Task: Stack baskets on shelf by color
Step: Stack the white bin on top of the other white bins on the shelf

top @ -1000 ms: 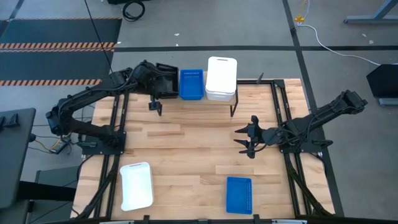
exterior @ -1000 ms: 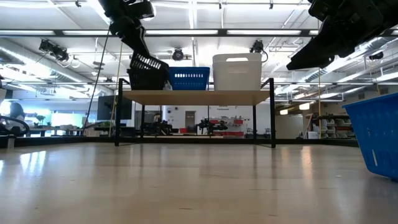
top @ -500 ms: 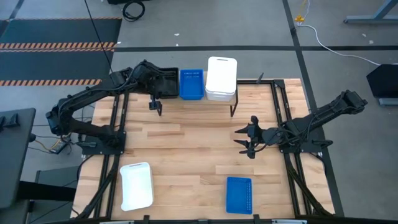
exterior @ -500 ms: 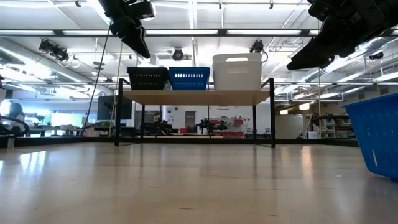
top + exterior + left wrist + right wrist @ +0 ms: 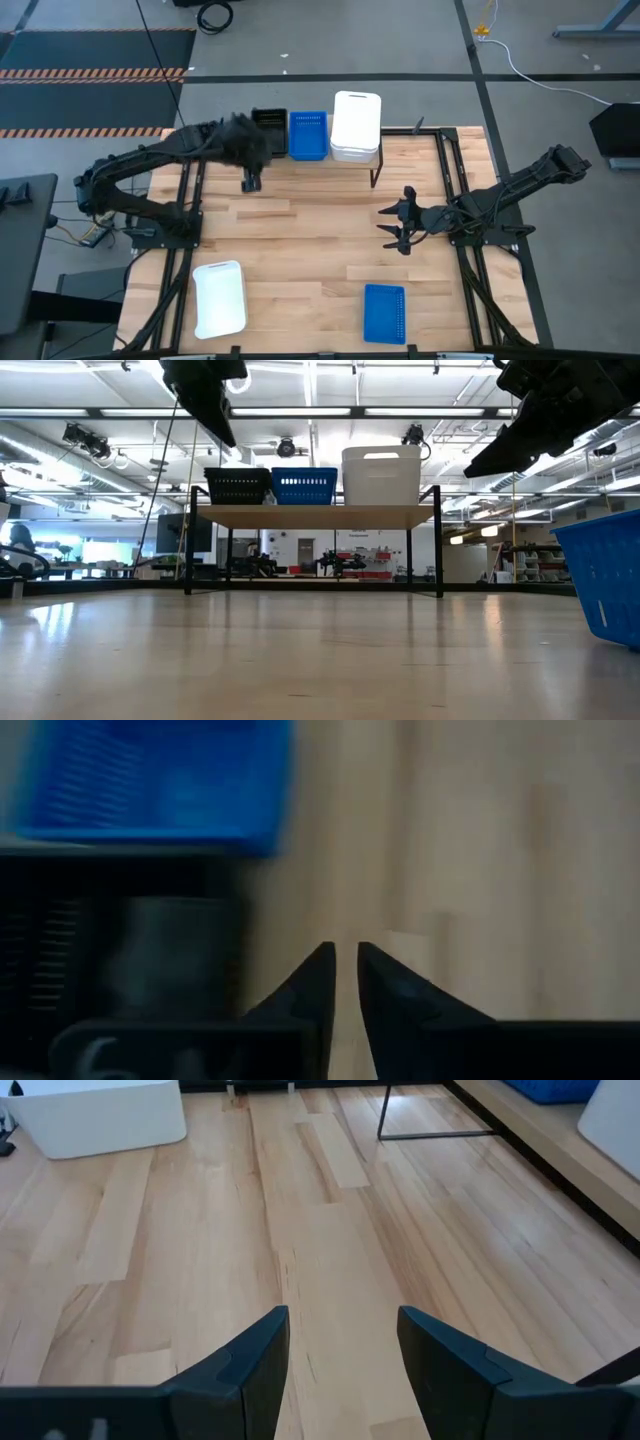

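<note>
On the shelf (image 5: 310, 516) three baskets stand on their bases in a row: black (image 5: 270, 120) (image 5: 236, 486) at the left end, blue (image 5: 308, 135) (image 5: 304, 486) in the middle, white (image 5: 356, 125) (image 5: 381, 475) at the right. My left gripper (image 5: 243, 150) (image 5: 225, 435) hovers above and just in front of the black basket (image 5: 60, 920), touching nothing; its fingertips (image 5: 343, 970) stand a narrow gap apart. My right gripper (image 5: 392, 226) (image 5: 343, 1330) waits open above the table's right middle. Another white basket (image 5: 220, 298) and another blue basket (image 5: 384, 312) rest on the table.
The loose white basket (image 5: 95, 1115) sits near the table's near-left corner, and the loose blue one (image 5: 605, 585) sits near the near edge, right of centre. Bare wood lies between them and the shelf. Black frame rails run along both sides of the table.
A second ago my left gripper held the black basket tilted at the shelf's left end. The basket then came down level on the shelf beside the blue one, and the gripper let go. Since then the gripper has drawn back slightly toward the table's near side.
</note>
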`<state>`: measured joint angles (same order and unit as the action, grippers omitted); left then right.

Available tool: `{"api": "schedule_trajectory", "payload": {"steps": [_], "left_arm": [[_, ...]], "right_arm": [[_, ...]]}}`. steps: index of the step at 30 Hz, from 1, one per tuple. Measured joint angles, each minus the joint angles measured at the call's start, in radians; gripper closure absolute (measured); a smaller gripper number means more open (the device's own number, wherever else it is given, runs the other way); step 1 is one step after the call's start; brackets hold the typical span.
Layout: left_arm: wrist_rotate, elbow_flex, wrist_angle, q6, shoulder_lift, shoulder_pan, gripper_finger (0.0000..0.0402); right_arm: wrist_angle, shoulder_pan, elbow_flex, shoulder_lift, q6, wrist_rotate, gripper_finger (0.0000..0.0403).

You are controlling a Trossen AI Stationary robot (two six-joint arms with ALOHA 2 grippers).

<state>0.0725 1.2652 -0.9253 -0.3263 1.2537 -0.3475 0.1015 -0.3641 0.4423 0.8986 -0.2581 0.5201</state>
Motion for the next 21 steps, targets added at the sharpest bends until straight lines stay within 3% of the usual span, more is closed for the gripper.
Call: {"api": "schedule_trajectory", "payload": {"steps": [9,21], "left_arm": [[0.004,0.0,-0.138,0.381,0.005,0.34,0.0303],[0.009,0.0,-0.273,1.015,0.073,0.8,0.0247]], "right_arm": [[-0.001,0.0,0.0,0.0,-0.003,0.002,0.0208],[0.009,0.0,0.0,0.0,-0.027,0.001,0.0208]]}}
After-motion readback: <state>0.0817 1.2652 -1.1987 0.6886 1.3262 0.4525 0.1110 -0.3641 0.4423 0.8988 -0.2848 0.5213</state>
